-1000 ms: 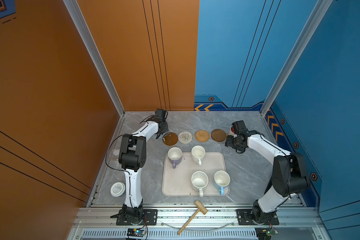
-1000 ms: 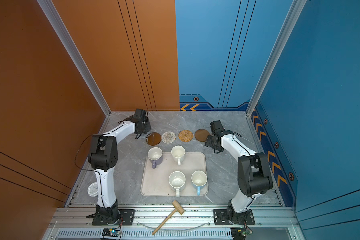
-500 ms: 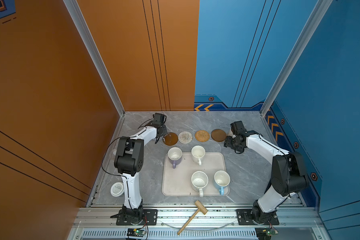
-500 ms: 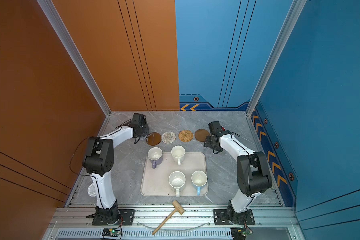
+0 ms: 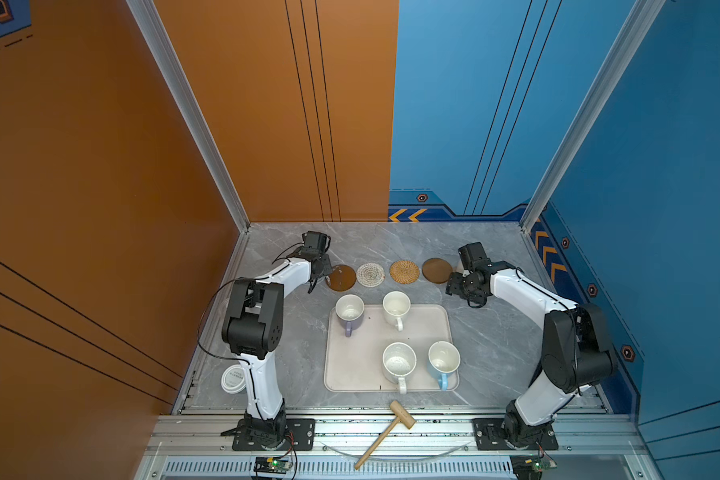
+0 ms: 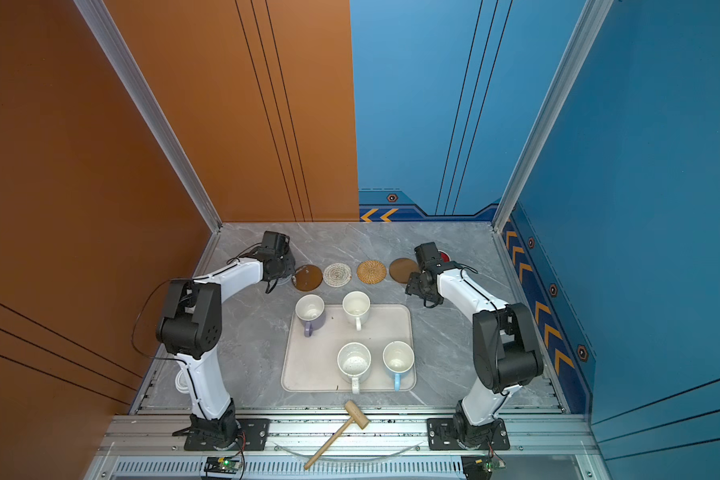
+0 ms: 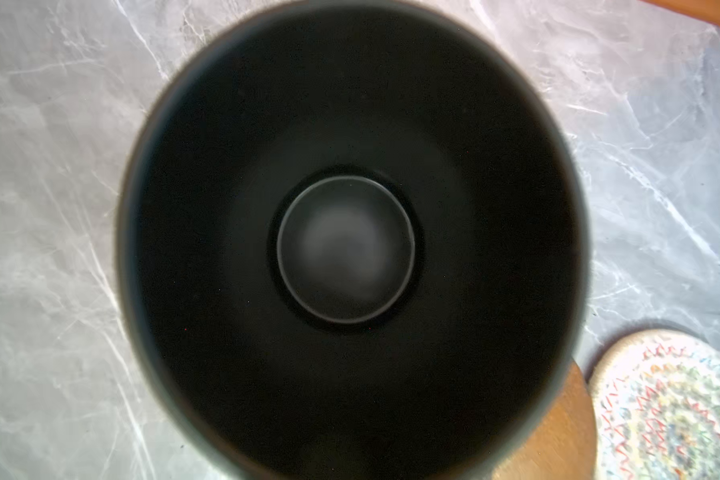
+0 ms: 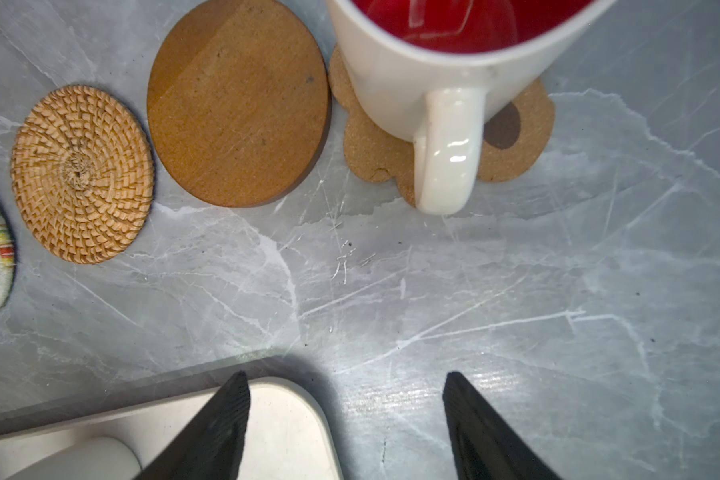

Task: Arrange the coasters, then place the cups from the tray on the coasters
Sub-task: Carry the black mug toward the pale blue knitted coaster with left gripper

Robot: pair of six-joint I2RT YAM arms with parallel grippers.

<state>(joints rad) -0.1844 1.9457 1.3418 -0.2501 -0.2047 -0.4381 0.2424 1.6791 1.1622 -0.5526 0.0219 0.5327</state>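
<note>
Six mugs can be counted across the views. Four stand on the tray (image 5: 352,374) in both top views: the lavender mug (image 5: 349,312) and the cream-white mug (image 5: 396,306) at its far side, the speckled white mug (image 5: 399,362) and the light blue mug (image 5: 444,360) at its near side. The fifth, the black mug (image 7: 350,249), shows only in the left wrist view, which looks straight down into it. In the top views the left gripper (image 5: 319,269) hides it. That claw's fingers show in no view, so I cannot tell whether it grips the black mug. The sixth, the red-lined white mug (image 8: 425,75), stands on the paw-shaped coaster (image 8: 520,137), plain only in the right wrist view.

Five coasters are countable. Four lie in a row beyond the tray: the left brown disc (image 5: 341,277), the whitish woven round (image 5: 370,274), the tan rattan round (image 5: 404,272) and the right brown disc (image 5: 436,270). The paw-shaped one makes five. The right gripper (image 8: 346,374) hangs open and empty over bare table, just beside a tray corner.
</note>
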